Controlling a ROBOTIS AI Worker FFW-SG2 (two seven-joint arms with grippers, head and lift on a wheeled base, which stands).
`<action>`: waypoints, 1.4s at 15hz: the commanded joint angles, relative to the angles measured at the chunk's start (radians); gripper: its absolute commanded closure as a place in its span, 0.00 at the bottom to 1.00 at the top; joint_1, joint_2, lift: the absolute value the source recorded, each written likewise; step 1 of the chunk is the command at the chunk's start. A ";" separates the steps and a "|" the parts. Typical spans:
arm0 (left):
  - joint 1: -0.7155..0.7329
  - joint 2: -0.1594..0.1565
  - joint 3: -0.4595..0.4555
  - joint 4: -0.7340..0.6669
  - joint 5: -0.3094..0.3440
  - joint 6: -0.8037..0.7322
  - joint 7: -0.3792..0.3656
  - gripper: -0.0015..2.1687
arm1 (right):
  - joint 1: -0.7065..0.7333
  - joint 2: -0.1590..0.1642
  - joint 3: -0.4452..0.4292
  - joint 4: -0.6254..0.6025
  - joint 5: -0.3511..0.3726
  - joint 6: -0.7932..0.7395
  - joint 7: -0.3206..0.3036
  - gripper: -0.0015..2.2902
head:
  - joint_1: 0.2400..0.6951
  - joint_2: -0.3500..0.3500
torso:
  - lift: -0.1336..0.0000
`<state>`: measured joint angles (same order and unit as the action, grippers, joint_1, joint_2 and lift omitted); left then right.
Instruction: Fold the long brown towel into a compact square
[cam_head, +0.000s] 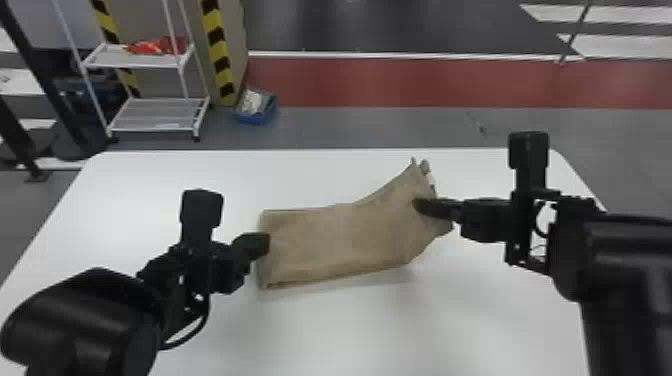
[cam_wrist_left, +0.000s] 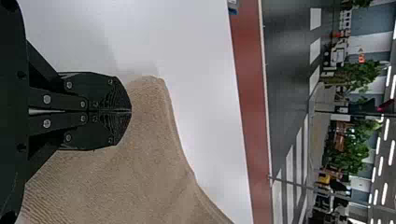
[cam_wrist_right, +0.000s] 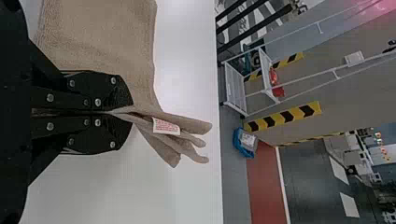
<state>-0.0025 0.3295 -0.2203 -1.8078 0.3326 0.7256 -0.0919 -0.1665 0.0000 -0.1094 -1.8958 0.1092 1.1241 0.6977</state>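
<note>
over the left part of the white table (cam_head: 145, 185), left gripper (cam_head: 263, 244) closed, its fingers meeting at the left edge of the brown towel (cam_head: 340, 240); judged a pinch, and a shallow one. risk here: edge slides out if the two arms pull apart, since little cloth seems to be caught. over the table's middle, the towel spans both grippers, its near side casting a shadow on the tabletop. risk: the span sags and creases askew if one end is lowered ahead of the other. over the table's right part, right gripper (cam_head: 419, 204) clamped on the towel's gathered end. risk: bunched layers fan out on release, leaving the square lopsided, because the pinch gathers them unevenly. materials, same order: at table left, a straight, thick-looking folded edge; at table middle, fine ribbed nap, matt, soft, roughly a rectangle; at table right, cloth flares upward, with loose rounded tips and a small white tag (cam_wrist_right: 166, 126) with red print. finger plates flat, black, rigid; tabletop smooth, pale, likely slippery under cloth.
</note>
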 joint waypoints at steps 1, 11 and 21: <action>-0.011 -0.003 -0.001 0.065 -0.004 -0.002 -0.026 0.80 | -0.002 0.001 0.001 -0.019 0.000 0.026 0.000 0.61 | 1.00 0.49 | 0.08; -0.037 -0.067 -0.088 0.102 -0.030 -0.002 -0.046 0.80 | -0.016 0.001 0.200 -0.005 0.029 0.056 -0.020 0.61 | 1.00 0.50 | 0.08; -0.016 -0.090 -0.123 0.093 -0.029 -0.002 -0.034 0.80 | 0.005 0.001 0.267 0.026 0.032 0.026 -0.035 0.61 | 1.00 0.54 | 0.08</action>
<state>-0.0186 0.2406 -0.3391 -1.7148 0.3039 0.7236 -0.1258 -0.1599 0.0000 0.1556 -1.8686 0.1421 1.1575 0.6653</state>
